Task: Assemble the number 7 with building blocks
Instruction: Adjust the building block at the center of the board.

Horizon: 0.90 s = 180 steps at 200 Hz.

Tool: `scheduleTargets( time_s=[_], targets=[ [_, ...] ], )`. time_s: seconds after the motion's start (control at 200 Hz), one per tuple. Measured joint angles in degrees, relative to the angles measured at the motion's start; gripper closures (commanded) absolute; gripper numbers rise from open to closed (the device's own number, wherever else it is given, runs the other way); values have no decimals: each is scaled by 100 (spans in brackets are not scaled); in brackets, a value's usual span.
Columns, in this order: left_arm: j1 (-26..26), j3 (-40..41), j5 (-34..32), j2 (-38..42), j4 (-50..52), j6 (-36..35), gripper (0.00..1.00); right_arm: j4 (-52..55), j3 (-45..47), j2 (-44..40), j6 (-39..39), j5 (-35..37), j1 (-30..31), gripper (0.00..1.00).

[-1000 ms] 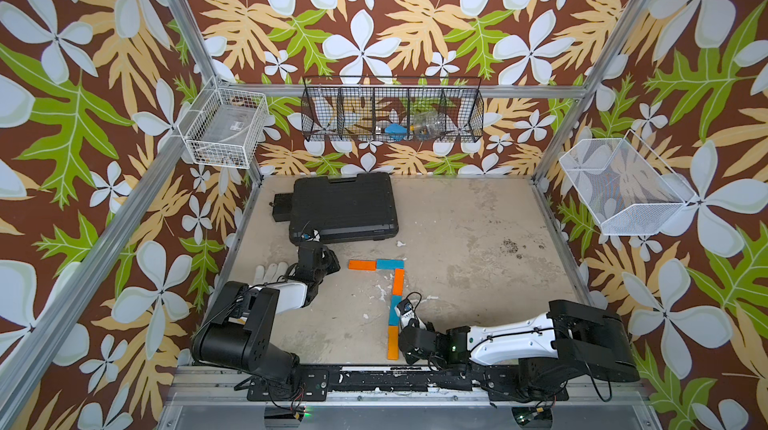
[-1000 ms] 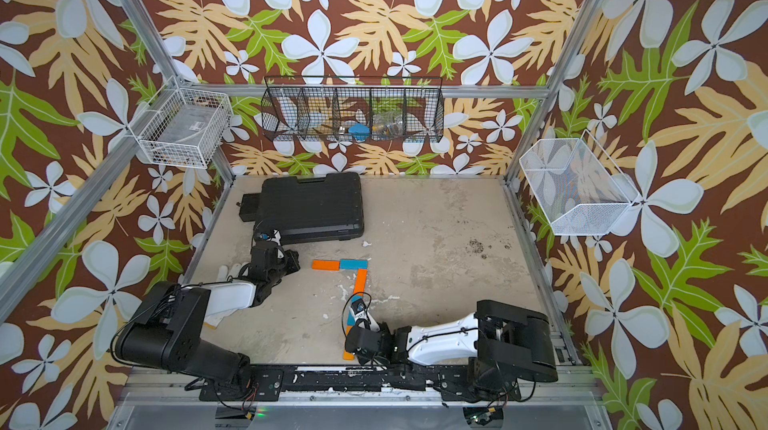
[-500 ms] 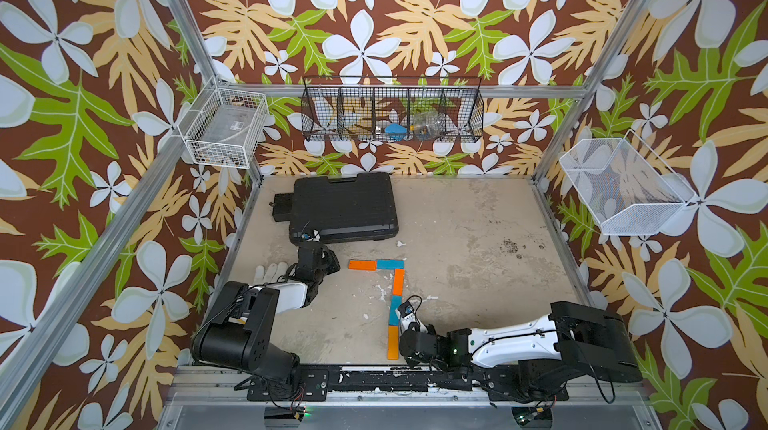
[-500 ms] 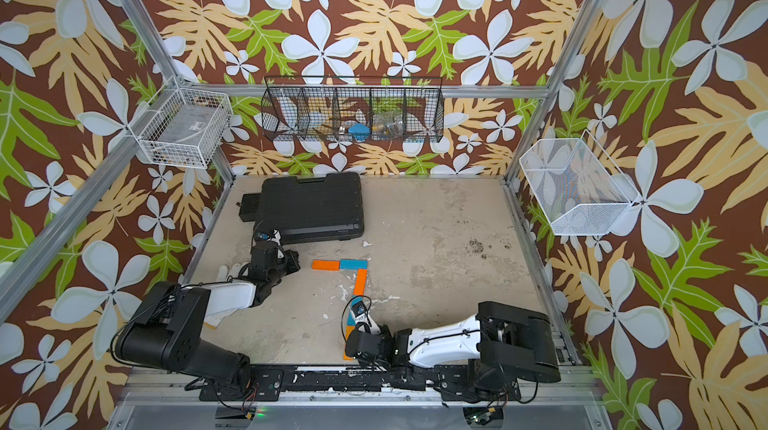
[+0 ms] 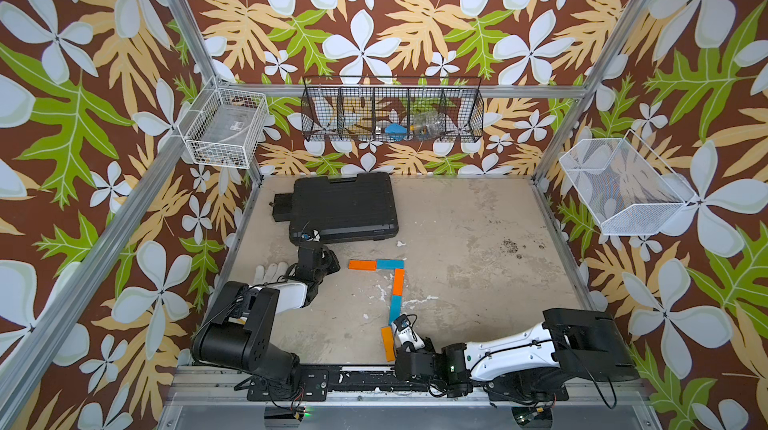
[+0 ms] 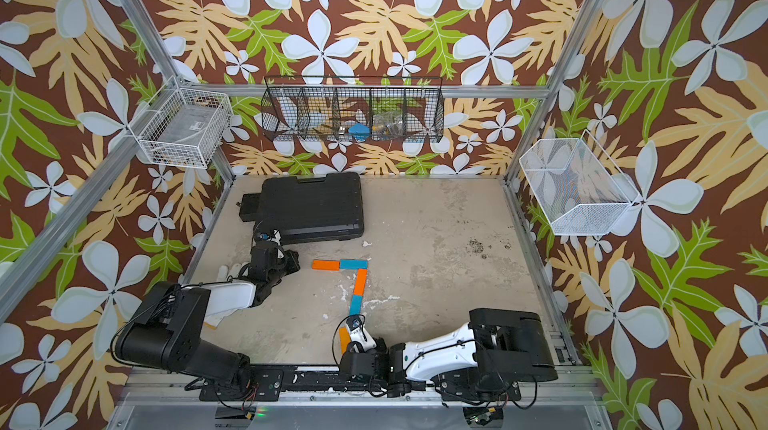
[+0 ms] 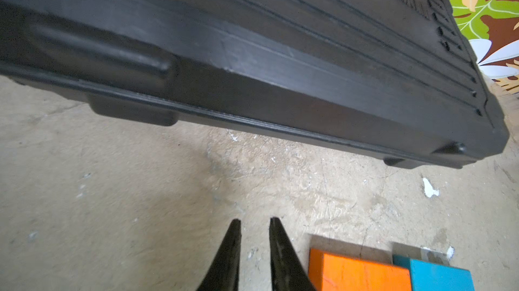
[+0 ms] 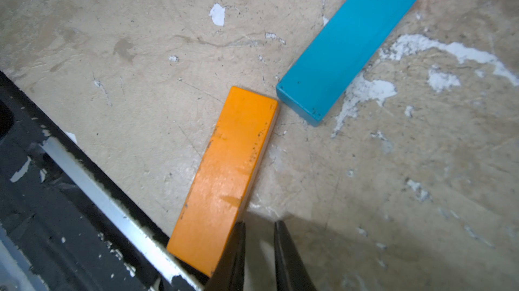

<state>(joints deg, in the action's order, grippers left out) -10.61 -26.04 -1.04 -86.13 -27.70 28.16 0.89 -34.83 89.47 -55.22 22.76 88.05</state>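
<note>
Five building blocks lie on the floor as the number 7. An orange block (image 5: 362, 264) (image 7: 356, 272) and a blue one (image 5: 390, 264) (image 7: 441, 275) lie across. An orange block (image 5: 398, 281), a blue one (image 5: 395, 309) (image 8: 351, 42) and a slightly skewed orange one (image 5: 387, 343) (image 6: 344, 338) (image 8: 227, 174) run down. My left gripper (image 5: 333, 266) (image 6: 294, 264) (image 7: 254, 220) is slightly open and empty, just left of the top orange block. My right gripper (image 5: 398, 341) (image 8: 259, 225) is slightly open and empty, with one finger against the lowest orange block's side near the rail.
A black case (image 5: 345, 208) (image 7: 280, 50) lies on the floor behind the left gripper. A white glove (image 5: 272, 270) lies by the left arm. The front rail (image 8: 98, 199) runs close to the lowest block. Wire baskets (image 5: 390, 116) hang on the walls.
The right arm has edged toward the front rail beside the lowest orange block. The left arm has not moved.
</note>
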Motion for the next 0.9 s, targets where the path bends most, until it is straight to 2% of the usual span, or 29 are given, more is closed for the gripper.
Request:
scheduleTargets(
  time_s=[0.44,0.475,0.555,0.591,0.631,0.716,0.901],
  targets=[
    [0,0,0,0,2,0,78,634,-66,-188,-330,13,310,78],
    [0,0,0,0,2,0,78,767,-136,-195,-328,-26,310,74],
    [0,0,0,0,2,0,78,1099,-356,-254,-302,-42,319,49],
    [0,0,0,0,2,0,78,1193,-468,-302,-258,-28,319,42],
    [0,0,0,0,2,0,78,1239,-579,-356,-160,-15,317,38],
    [0,0,2,0,2,0,78,1224,-715,-409,-52,13,315,39],
    [0,0,2,0,2,2,78,1108,-732,-179,140,-33,138,47]
  ],
)
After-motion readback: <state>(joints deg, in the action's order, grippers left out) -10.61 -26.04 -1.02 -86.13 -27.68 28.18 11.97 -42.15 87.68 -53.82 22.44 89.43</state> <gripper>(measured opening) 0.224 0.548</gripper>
